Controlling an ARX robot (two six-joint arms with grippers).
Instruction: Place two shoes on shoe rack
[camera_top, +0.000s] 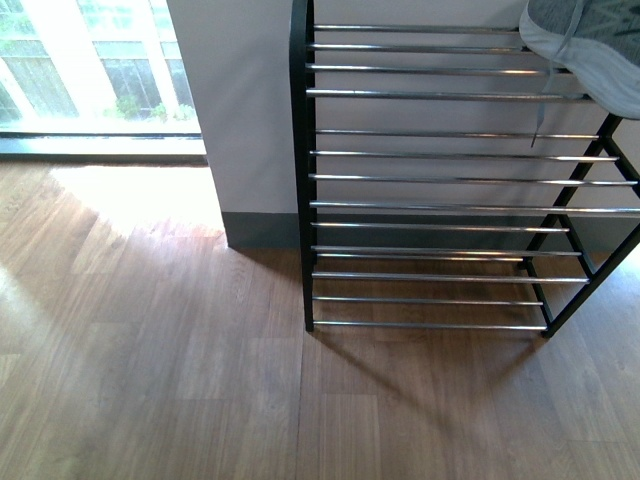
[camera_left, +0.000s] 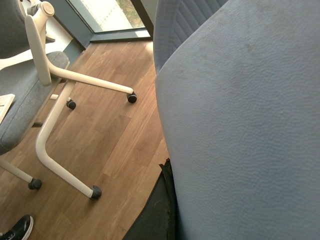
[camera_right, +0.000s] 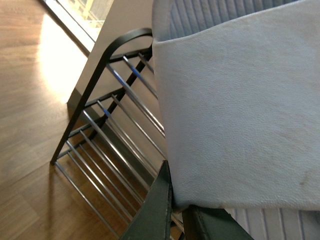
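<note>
Right claw (camera_right: 172, 212): dark finger seen at the heel of a shoe (camera_right: 240, 110), pale sole panel filling the wrist view; it appears clamped on that shoe, though the far finger is hidden. Left claw (camera_left: 165, 200): only a dark edge shows beside a second shoe (camera_left: 240, 115), grey pebbled surface close to the lens; grip likely, and the claw is shut. Rack (camera_top: 440, 180): black frame, chrome rods in tiers, standing on wood floor against a white wall, at 2 o'clock in the front view. One shoe (camera_top: 590, 45) enters at 1 o'clock, hanging over the top tier's right end, lace dangling down past the rods; whether it touches them cannot be told. The other shoe is absent from the front view, held over floor near an office chair (camera_left: 50, 100) in the left wrist view. Handling, by judgement: light, soft knit upper that gives under pressure, firmer rubber sole; not fragile, not slippery. Best hold is at the heel collar or across the sole sidewalls, where the shoe is stiffest. Rods are spaced, so set the sole flat across several; a loose lace may snag.
</note>
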